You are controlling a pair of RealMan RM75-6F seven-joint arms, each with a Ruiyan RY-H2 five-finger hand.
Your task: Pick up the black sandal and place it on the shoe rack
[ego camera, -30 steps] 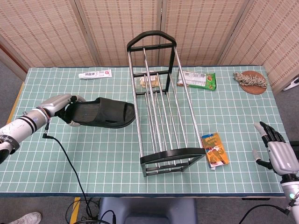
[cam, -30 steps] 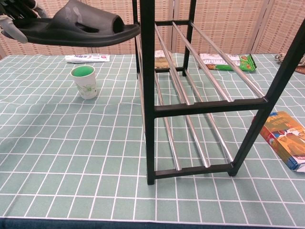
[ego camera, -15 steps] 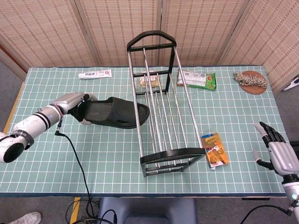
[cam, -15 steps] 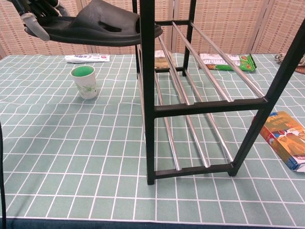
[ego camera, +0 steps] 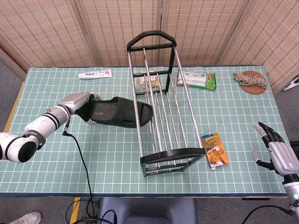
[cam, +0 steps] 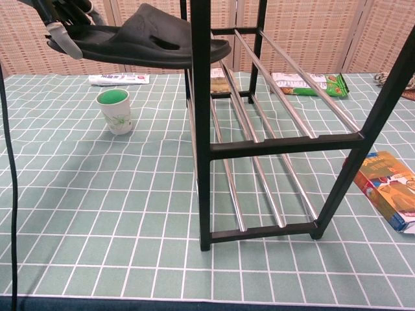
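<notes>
The left hand (ego camera: 83, 102) grips the heel of the black sandal (ego camera: 119, 112) and has carried it rightward over the last second; the toe now crosses the shoe rack (ego camera: 159, 100) near its upper rails, so placement looks close. The right hand (ego camera: 280, 154) rests idle, fingers apart, by the table (ego camera: 56, 154) edge.

This looks like a robotics test room made up to feel domestic: a table (ego camera: 56, 163) under a green grid-patterned cloth, woven bamboo screens (ego camera: 117, 23) closing it off behind, and household odds scattered about, a toothpaste tube (ego camera: 95, 73), snack packets (ego camera: 197, 80), a paper cup (cam: 115, 111).
</notes>
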